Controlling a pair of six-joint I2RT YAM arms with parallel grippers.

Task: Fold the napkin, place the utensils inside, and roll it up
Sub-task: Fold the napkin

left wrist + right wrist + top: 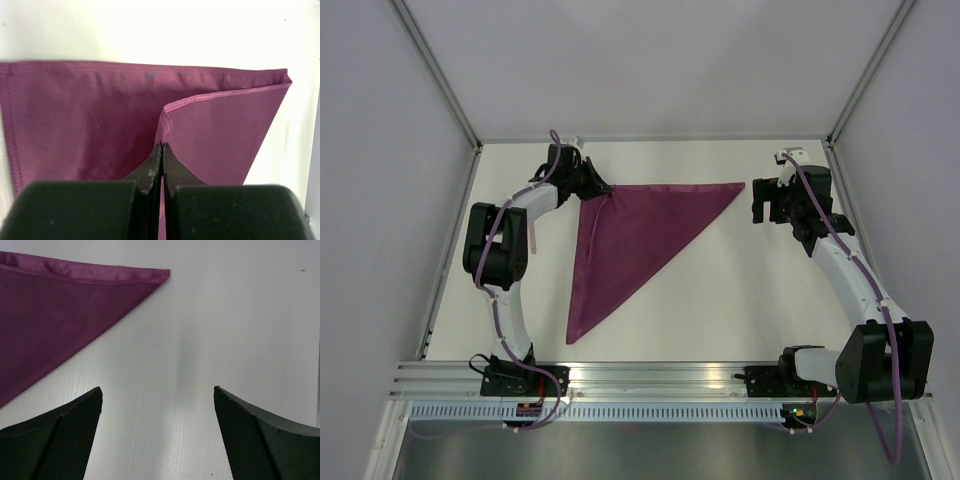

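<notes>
The deep purple napkin lies on the white table, folded into a triangle with one long edge along the back and a point toward the near edge. My left gripper sits at its back left corner, shut on the hemmed edge of the top layer, which is pinched up off the layer below. In the left wrist view the napkin fills the frame ahead of the left gripper. My right gripper stands open just right of the napkin's right tip, with only bare table between its fingers. The utensils lie on the left of the table, partly hidden by my left arm.
Grey walls and slanted metal frame posts close in the table on the left, right and back. A slotted metal rail with both arm bases runs along the near edge.
</notes>
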